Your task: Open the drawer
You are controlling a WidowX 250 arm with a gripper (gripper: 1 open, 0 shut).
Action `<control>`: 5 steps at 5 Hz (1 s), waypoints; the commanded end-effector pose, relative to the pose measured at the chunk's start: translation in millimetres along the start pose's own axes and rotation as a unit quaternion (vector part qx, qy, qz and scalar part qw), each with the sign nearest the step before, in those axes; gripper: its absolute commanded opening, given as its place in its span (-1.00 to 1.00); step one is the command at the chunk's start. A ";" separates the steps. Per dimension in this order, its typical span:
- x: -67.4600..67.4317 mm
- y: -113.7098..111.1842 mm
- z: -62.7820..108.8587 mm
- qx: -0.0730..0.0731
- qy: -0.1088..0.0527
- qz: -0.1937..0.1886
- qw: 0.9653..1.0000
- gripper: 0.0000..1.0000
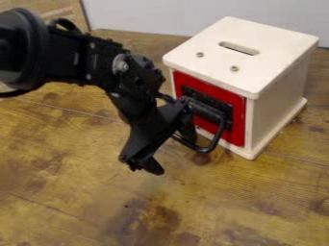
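clearly the jaws of the black gripper stand spread wide, released, clenching nothing. one long dark finger slants down to the bench, its tip low over the wood; the other reaches toward the loop handle, right up against it, though whether it touches the loop cannot be told from this angle. the drawer sits in the front of a small cream-white box on the far right part of the bench. its red face points toward the lower left of the view, at the arm, and looks flush with the box front. the face runs wider than tall, and the handle juts from a black plate, curving downward.
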State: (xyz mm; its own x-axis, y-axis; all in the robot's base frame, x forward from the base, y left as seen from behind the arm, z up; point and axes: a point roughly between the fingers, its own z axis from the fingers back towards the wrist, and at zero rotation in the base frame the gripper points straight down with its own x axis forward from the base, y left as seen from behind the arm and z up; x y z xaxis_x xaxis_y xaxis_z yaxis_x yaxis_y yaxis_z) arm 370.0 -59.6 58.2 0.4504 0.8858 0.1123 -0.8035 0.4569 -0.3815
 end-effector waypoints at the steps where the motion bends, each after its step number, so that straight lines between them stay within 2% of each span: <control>1: -4.7 -3.1 3.7 -0.007 -0.004 -0.012 1.000 1.00; 5: -3.3 0.8 -5.1 -0.004 -0.006 -0.006 1.000 1.00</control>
State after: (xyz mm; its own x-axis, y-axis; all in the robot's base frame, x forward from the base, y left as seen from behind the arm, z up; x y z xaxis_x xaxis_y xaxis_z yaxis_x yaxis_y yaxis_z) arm 369.6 -58.9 46.9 0.4409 0.8902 0.1145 -0.8090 0.4494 -0.3789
